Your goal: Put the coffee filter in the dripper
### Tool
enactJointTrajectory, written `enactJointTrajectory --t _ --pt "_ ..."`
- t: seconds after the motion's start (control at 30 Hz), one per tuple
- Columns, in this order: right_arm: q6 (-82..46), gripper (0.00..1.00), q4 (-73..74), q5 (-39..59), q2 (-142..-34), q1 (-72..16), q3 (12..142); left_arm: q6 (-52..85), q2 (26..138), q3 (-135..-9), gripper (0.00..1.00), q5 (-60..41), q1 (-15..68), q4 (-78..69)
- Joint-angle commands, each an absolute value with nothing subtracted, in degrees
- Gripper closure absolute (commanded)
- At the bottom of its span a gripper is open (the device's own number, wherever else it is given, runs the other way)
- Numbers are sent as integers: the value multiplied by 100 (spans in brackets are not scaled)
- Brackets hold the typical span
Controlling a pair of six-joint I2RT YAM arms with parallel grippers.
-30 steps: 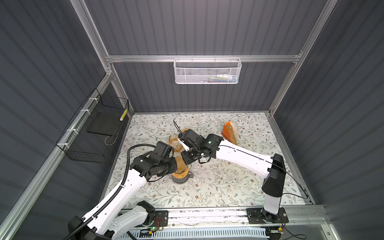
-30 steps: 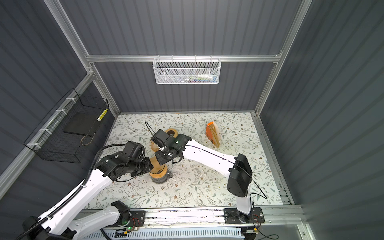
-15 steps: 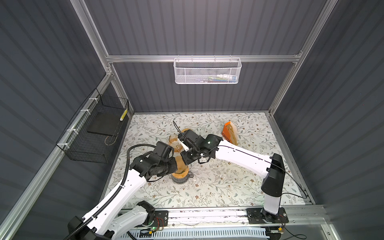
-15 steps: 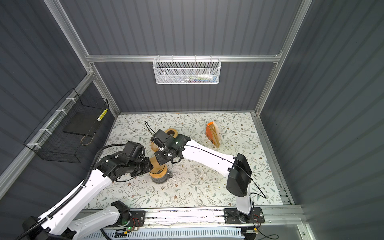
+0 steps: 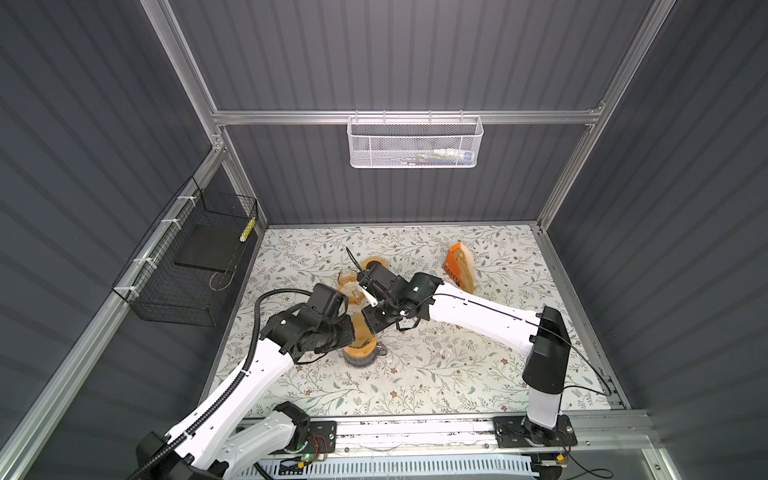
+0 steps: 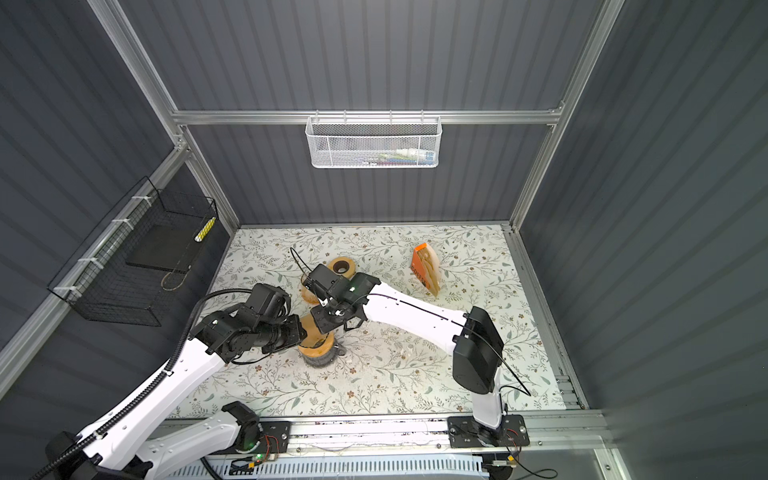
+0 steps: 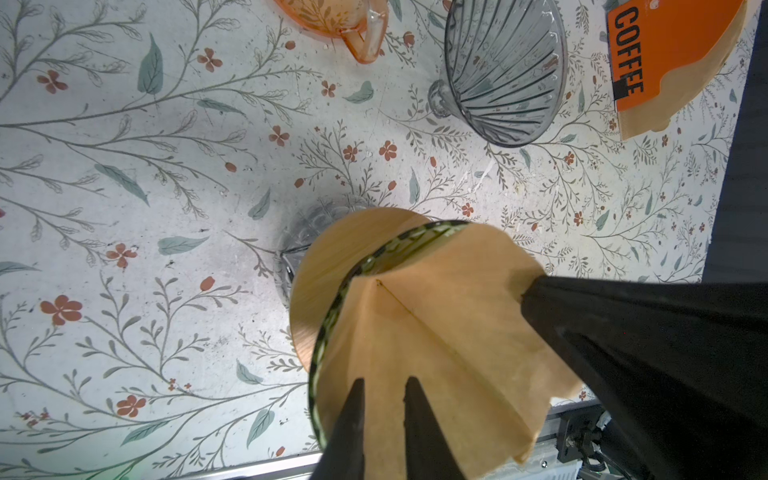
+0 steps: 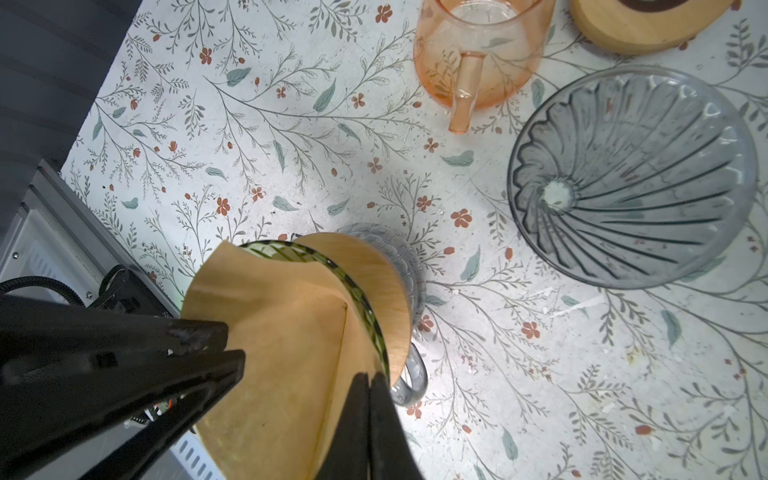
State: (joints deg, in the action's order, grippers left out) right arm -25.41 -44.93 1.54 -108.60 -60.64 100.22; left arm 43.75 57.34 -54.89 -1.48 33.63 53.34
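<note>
Two grippers met at one spot: the dripper [image 7: 328, 270], green glass w/ a wooden collar. It stood upright on a grey glass server [image 8: 411, 270] on the floral table [image 5: 457, 374], a bit left of centre in both top views.

The coffee filter [image 7: 436, 332], brown paper, sat opened out inside the dripper's cone w/ its seam showing. Its edges stood up above the green rim and weren't pressed flat.

Right gripper [image 8: 369, 378]: fingers together, tips at the filter's edge by the rim. From the left wrist cam the paper ran straight into those tips, so it was pinched.

Left gripper [image 7: 384, 382]: fingers a narrow gap apart, tips over the filter just inside the rim, approx. opposite the right one across the cone. Couldn't tell whether they clamped the paper or only hovered over it.

Elsewhere on the table:
- A grey glass funnel [image 8: 631, 178] lay on its side near the server, not touching it.
- A pink glass jug [image 8: 478, 54] w/ a handle was nearby.
- A wooden ring [image 8: 644, 25] sat just beside the jug.
- An orange filter pack [image 7: 673, 54] marked COFFEE sat well apart, toward the table's right rear.

On the walls were a white mesh basket [image 5: 415, 145] at the back and a black wire basket [image 5: 174, 303] on the left.
</note>
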Motion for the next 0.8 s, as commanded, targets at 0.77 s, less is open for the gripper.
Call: enactJointTrajectory --t 0.77 --pt "-2566 93 -4481 79 -10898 -6082 9822 4430 5780 -5361 80 -65 3384 5397"
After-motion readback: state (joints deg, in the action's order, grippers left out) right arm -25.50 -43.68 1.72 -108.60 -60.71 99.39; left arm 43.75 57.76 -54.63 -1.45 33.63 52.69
